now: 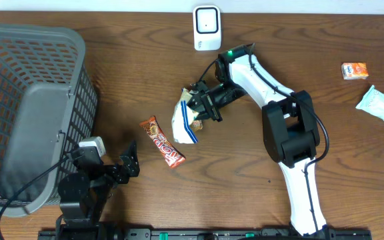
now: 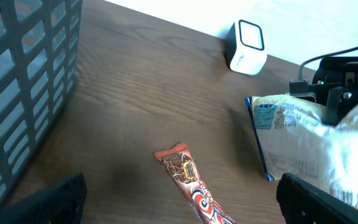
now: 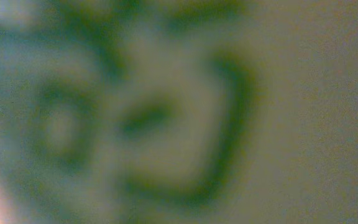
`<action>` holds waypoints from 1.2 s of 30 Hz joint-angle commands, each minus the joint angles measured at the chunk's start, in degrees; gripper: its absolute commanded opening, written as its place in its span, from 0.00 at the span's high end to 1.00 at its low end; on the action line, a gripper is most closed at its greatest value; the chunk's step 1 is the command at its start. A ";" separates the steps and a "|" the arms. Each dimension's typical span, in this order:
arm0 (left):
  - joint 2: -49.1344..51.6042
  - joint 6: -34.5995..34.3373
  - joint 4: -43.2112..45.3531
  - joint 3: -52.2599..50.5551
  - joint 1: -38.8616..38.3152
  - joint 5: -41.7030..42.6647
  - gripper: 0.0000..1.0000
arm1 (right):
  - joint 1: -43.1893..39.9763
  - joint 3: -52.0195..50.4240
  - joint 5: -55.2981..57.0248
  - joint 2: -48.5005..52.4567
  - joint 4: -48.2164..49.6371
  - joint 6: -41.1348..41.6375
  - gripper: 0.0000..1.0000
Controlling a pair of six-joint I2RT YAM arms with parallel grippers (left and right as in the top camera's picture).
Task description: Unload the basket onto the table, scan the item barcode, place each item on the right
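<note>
Brown wood-grain table (image 1: 145, 60), seen from overhead: the right gripper (image 1: 202, 107) is pinched tight on the upper end of a white-and-blue packet (image 1: 184, 121), which hangs at mid-table below a white scanner (image 1: 207, 28) standing by the far edge. A red-brown candy bar (image 1: 163, 142) lies just left of the packet, apart from it. The left gripper (image 1: 129, 164) is held well above the table at the near left with its jaws spread wide and nothing between them, beside a grey basket (image 1: 79, 47). An orange pack (image 1: 354, 71) and a white-and-green pouch (image 1: 380, 105) lie at the far right.

Left wrist view: the black fingers (image 2: 48, 202) stand wide apart at the bottom corners. Between them lies the candy bar (image 2: 188, 180); the packet (image 2: 297, 146) hangs at right, its printed side showing, and the scanner (image 2: 246, 46) stands beyond it.

Right wrist view: a blurred greenish print fills the frame; nothing can be made out.
</note>
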 commanded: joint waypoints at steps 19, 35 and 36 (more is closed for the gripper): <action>-0.15 0.76 0.07 -0.22 -0.07 -0.35 0.02 | -4.55 -0.09 -1.16 -13.51 -0.02 2.49 0.99; -0.15 0.76 0.07 -0.22 -0.07 -0.35 0.02 | -13.92 -9.94 15.02 -33.57 0.15 1.36 0.99; -0.15 0.76 0.07 -0.22 -0.07 -0.35 0.02 | -14.29 -11.10 15.02 -33.94 0.15 1.33 0.99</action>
